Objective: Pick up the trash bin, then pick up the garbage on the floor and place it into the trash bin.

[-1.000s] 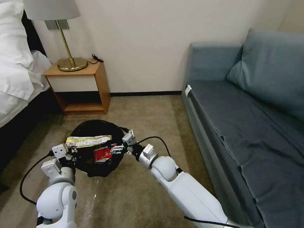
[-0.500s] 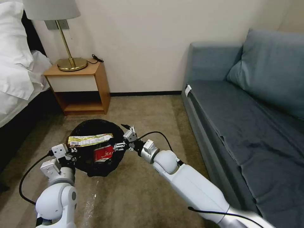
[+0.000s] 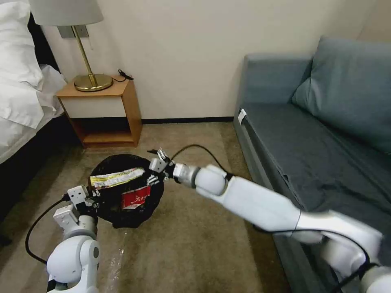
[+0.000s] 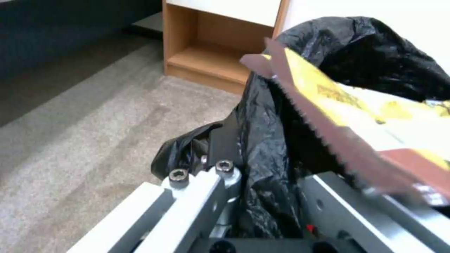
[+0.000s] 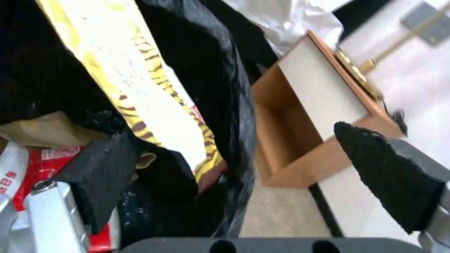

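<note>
Hovering right hand (image 3: pixel 157 166) spread over trash bin (image 3: pixel 106 203), red packet (image 3: pixel 135 197) just below

Beige carpet floor (image 3: pixel 195 228) under nightstand (image 3: pixel 104 110), sofa (image 3: pixel 309 162)

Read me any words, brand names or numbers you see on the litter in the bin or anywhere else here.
Red snack packet in the black-lined trash bin: white characters, too blurred to read.
The packet's white edge, right wrist view: "日", then one unclear character.
Long yellow-black wrapper across the bin: fine print, too small to read.
Nothing else carries text.
</note>
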You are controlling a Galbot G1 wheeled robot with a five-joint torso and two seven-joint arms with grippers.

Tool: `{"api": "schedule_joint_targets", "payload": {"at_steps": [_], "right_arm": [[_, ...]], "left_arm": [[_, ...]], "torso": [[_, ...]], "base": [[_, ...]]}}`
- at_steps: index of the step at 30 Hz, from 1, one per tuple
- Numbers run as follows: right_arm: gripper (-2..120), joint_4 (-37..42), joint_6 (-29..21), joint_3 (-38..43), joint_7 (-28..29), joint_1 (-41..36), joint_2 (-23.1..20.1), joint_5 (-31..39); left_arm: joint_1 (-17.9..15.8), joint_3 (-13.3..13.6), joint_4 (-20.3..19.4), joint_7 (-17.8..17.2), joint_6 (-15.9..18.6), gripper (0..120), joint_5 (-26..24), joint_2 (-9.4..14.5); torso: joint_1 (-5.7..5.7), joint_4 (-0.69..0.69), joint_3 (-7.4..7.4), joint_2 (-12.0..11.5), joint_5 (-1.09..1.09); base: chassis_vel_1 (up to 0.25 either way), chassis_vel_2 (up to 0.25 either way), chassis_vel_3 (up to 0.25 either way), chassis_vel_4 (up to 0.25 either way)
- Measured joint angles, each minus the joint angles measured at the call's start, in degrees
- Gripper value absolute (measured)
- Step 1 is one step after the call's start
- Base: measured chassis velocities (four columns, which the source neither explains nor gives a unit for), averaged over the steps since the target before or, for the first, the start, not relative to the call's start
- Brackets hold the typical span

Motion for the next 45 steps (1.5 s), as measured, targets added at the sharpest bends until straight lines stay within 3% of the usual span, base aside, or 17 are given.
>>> {"api": "schedule_joint_targets", "payload": {"at_steps": [9,18,22,24,32,37,40,42,43,45], "right_arm": [[100,-0.05,-1.16,-9.84,-2.38,11.07,-0.24,1.25],[100,-1.79,0.96,-19.00,-9.49,21.26,2.06,-6.93],[100,-2.26,1.92,-19.23,-16.34,23.65,3.50,-11.21],[100,-2.17,3.67,-18.23,-25.26,25.24,4.62,-16.41],[100,-0.16,8.12,-10.21,-36.81,25.77,5.80,-27.47],[100,2.09,7.09,-2.80,-37.48,25.86,5.15,-26.90],[100,3.63,5.59,3.62,-33.82,23.36,3.62,-25.95],[100,4.79,3.22,8.74,-27.82,19.15,1.52,-22.51],[100,4.79,3.22,8.74,-27.82,19.15,1.52,-22.51],[100,6.56,-0.83,14.34,-16.33,12.91,-1.82,-15.50]], "left_arm": [[-0.08,-0.24,0.60,-0.01,-0.14,4,0.02,0.00],[-0.05,-0.22,0.99,0.01,-0.53,4,-0.11,-0.17],[0.07,-0.26,1.18,0.10,-0.78,4,-0.20,-0.13],[-0.07,-0.33,1.38,0.10,-0.88,4,-0.25,-0.08],[-0.17,-0.30,1.87,0.11,-1.09,4,-0.35,0.04],[-0.46,-0.36,2.36,0.13,-1.15,4,-0.55,0.11],[-1.01,-0.37,3.08,0.59,-1.99,4,-1.37,0.14],[-1.54,-0.59,3.68,0.97,-2.61,4,-2.47,0.31],[-1.54,-0.59,3.68,0.97,-2.61,4,-2.47,0.31],[-2.29,-1.00,4.29,1.23,-2.81,4,-3.92,0.72]], "torso": [[0.00,0.01,0.00,0.00,0.01],[0.00,0.00,0.00,0.00,0.00],[0.00,0.00,0.00,0.00,0.00],[0.00,0.00,0.00,0.00,0.00],[0.00,0.00,0.00,0.00,0.01],[0.00,0.01,0.00,0.00,0.01],[0.00,0.02,0.00,0.00,0.01],[0.00,0.00,0.00,0.00,0.01],[0.00,0.00,0.00,0.00,0.01],[0.00,0.00,0.00,-0.01,0.02]], "base": [[0.000,0.000,0.000,0.000],[0.000,0.000,0.000,0.000],[0.000,0.000,0.000,0.000],[0.000,0.000,0.000,0.000],[0.000,0.000,0.000,0.000],[0.000,0.000,0.000,0.000],[0.000,0.000,0.000,0.000],[0.000,0.000,0.000,0.000],[0.000,0.000,0.000,0.000],[0.000,0.000,0.000,0.000]]}}
